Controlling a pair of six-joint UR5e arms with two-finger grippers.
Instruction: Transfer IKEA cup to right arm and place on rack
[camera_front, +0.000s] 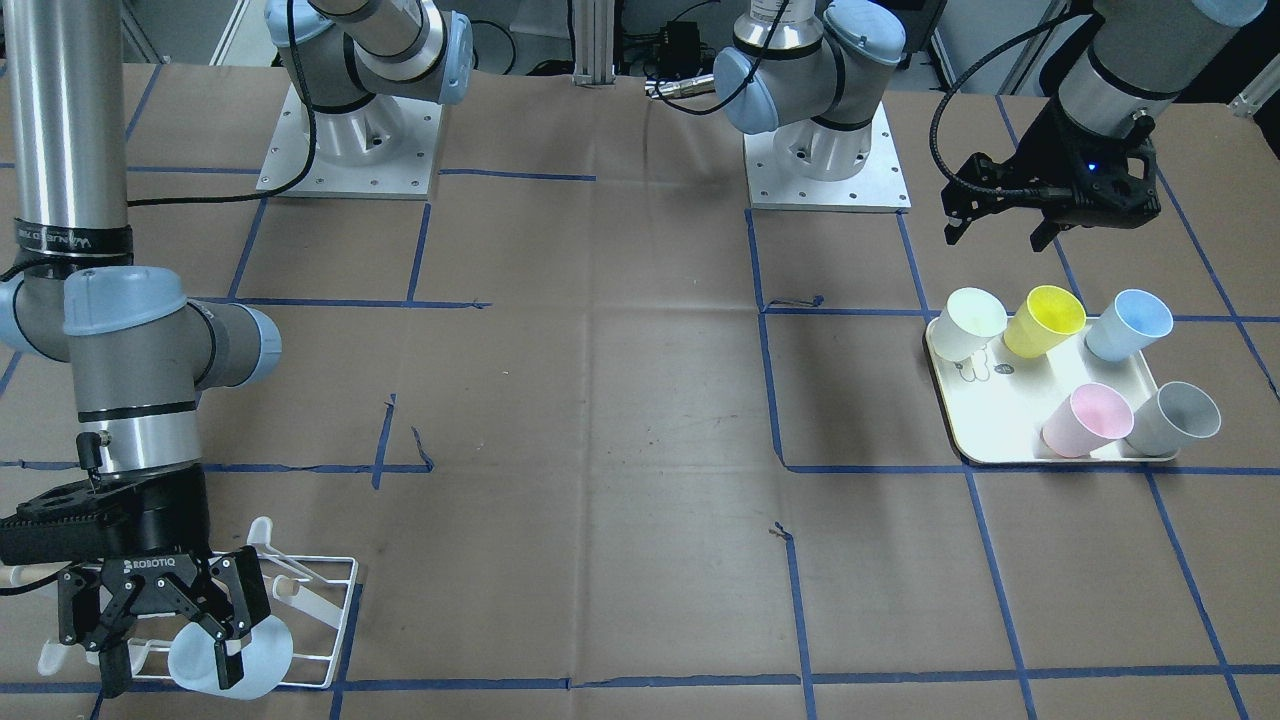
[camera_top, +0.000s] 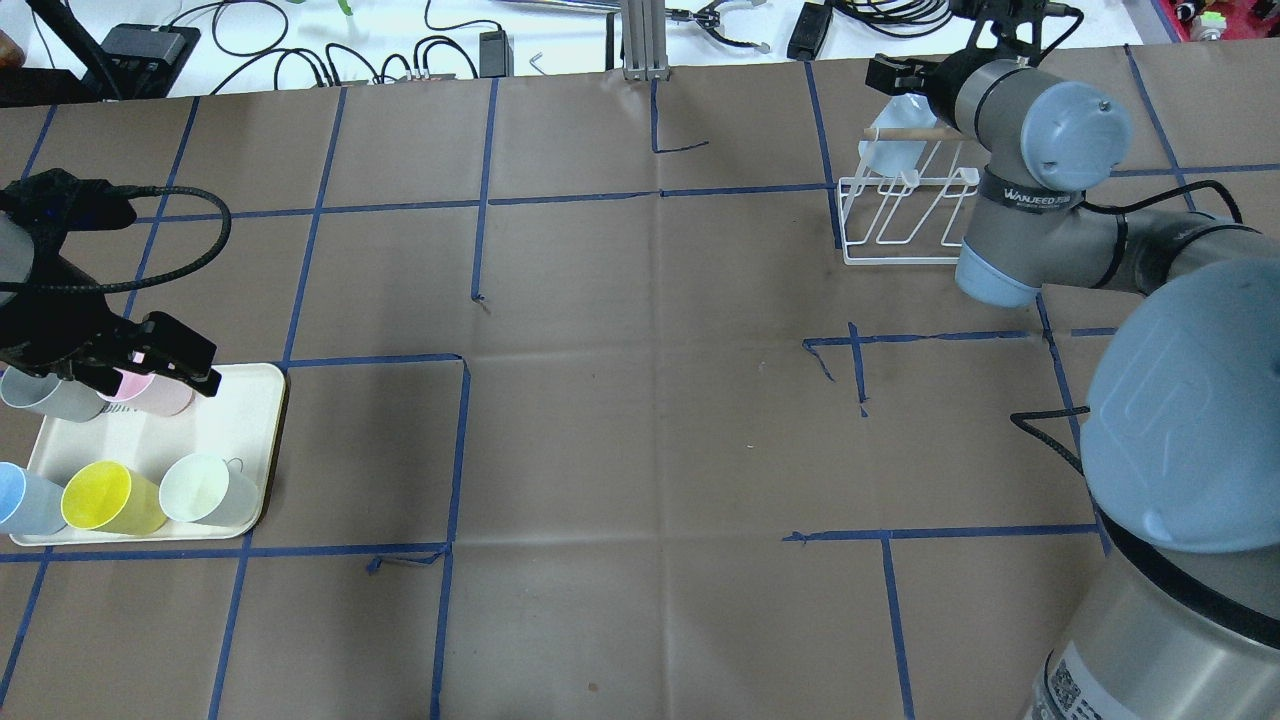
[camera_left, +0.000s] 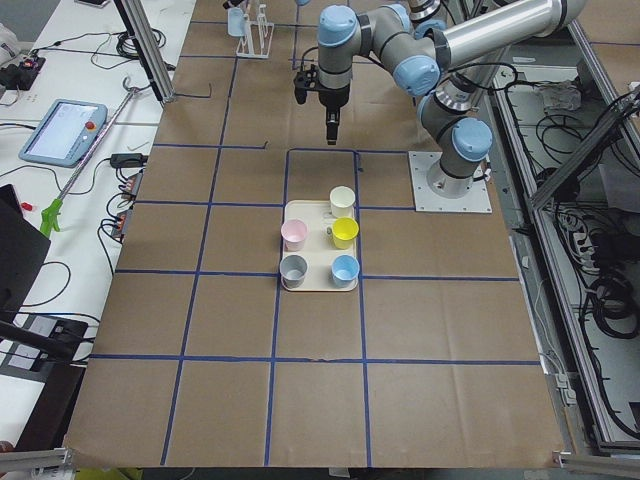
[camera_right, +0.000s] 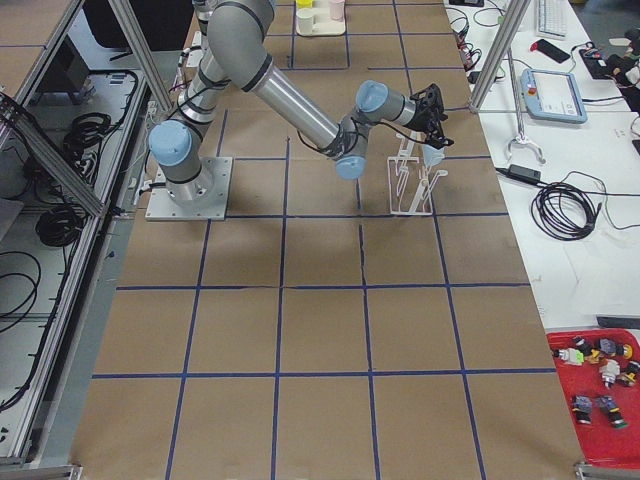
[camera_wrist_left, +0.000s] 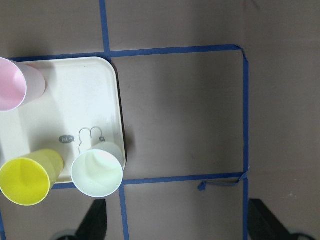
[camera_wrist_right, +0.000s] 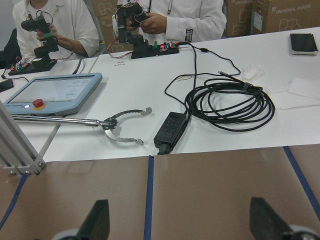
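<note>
A pale blue IKEA cup (camera_front: 245, 655) lies tilted on the white wire rack (camera_front: 320, 600) at the table's far right end. It shows under the wooden dowel in the overhead view as the cup (camera_top: 893, 150). My right gripper (camera_front: 170, 650) hovers just over it, open. One finger (camera_front: 238, 610) overlaps the cup from this side, and whether it touches I cannot tell. The right wrist view shows the right gripper (camera_wrist_right: 180, 225) with nothing between its fingers. My left gripper (camera_front: 1000, 220) hangs open and empty above the cream tray (camera_front: 1000, 420).
On the tray stand a pale green cup (camera_front: 972, 322), a yellow cup (camera_front: 1045, 320), a blue cup (camera_front: 1130, 325), a pink cup (camera_front: 1087, 420) and a grey cup (camera_front: 1175, 418). Beyond the table edge a white bench (camera_wrist_right: 225, 75) holds cables, and two people sit there.
</note>
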